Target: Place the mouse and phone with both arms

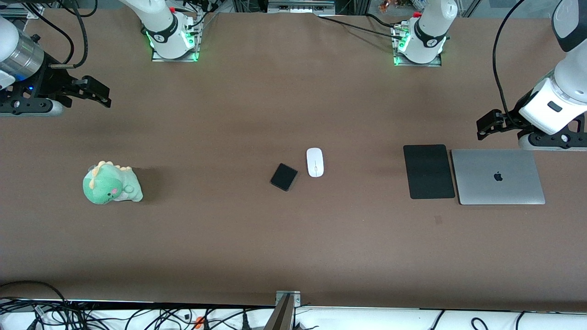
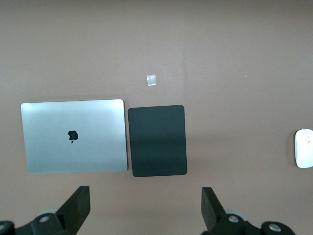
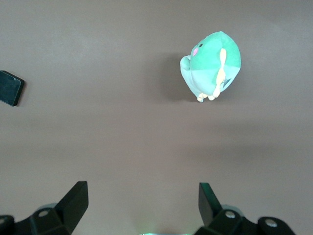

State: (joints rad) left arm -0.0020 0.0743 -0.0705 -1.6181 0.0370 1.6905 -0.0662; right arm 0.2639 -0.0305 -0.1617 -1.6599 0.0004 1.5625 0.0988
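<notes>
Both my claws hang released, each waiting at its own end of the surface.
Front: mouse beside phone, mid-surface. Left wrist: left claw spread above mouse pad and laptop. Right wrist: right claw spread near green plush.

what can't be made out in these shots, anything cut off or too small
- Mouse: whole in the front view, but in the left wrist view the frame edge cuts it off.
- Phone: in the right wrist view most of it shows, cut off at the frame edge; which face is up cannot be told.
- Small pale patch on the table near the mouse pad: too small to identify.
- Left gripper and right gripper: both open, partly cut off by frame edges in all views.
</notes>
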